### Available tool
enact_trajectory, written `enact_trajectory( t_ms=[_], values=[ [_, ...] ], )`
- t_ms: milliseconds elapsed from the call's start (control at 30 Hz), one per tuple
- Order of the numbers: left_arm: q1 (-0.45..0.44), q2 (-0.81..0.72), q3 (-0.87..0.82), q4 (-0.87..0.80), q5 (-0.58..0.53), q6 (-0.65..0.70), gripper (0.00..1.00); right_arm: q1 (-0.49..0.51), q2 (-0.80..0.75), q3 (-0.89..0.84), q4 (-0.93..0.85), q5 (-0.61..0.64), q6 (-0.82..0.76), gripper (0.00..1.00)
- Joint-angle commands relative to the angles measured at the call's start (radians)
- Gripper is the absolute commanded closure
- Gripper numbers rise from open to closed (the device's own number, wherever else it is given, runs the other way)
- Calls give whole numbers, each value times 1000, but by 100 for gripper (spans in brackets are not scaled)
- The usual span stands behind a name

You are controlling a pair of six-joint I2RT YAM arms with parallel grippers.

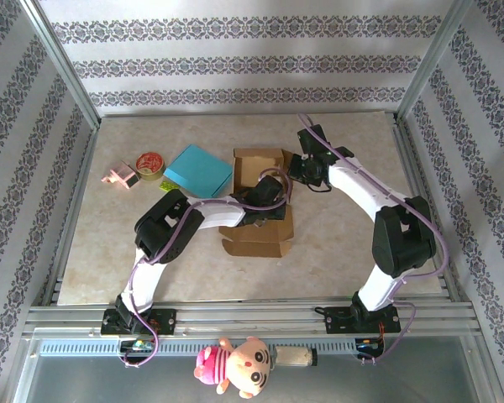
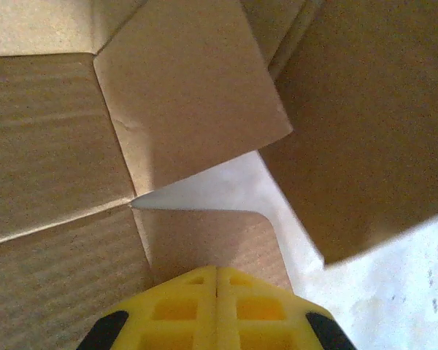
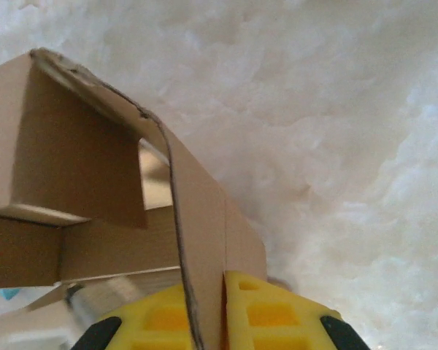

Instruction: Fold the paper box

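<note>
- The cardboard box [image 1: 256,237] is lying in the middle of the table [image 1: 101,243]. Its far half is standing up as an open tray, and its near flap is lying flat towards the arms.
- The right gripper [image 3: 208,315] is pinching the tray's right wall [image 3: 204,211] between its yellow fingers, and the wall is bowing slightly above the grip.
- The left gripper [image 2: 217,295] is reaching inside the box with its fingers pressed together, holding nothing and pointing at a loose inner flap [image 2: 190,95].
- The box is looking light and thin. It is probably stiff across each panel but bends easily along its creases, and it is likely to slide on the smooth table if pushed from one side only.
- The best holds are looking like the wall and flap edges close to a crease, since squeezing mid-panel is risking a dent.
</note>
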Motion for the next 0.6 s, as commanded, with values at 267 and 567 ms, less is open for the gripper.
enact_trajectory(
  t_ms=[267, 567],
  values=[
    [19, 30, 14, 61, 25, -20, 100, 93, -118, -244, 103, 189, 36, 89],
    [18, -2, -13, 122, 39, -54, 100, 123, -137, -369, 171, 213, 94, 90]
  ],
)
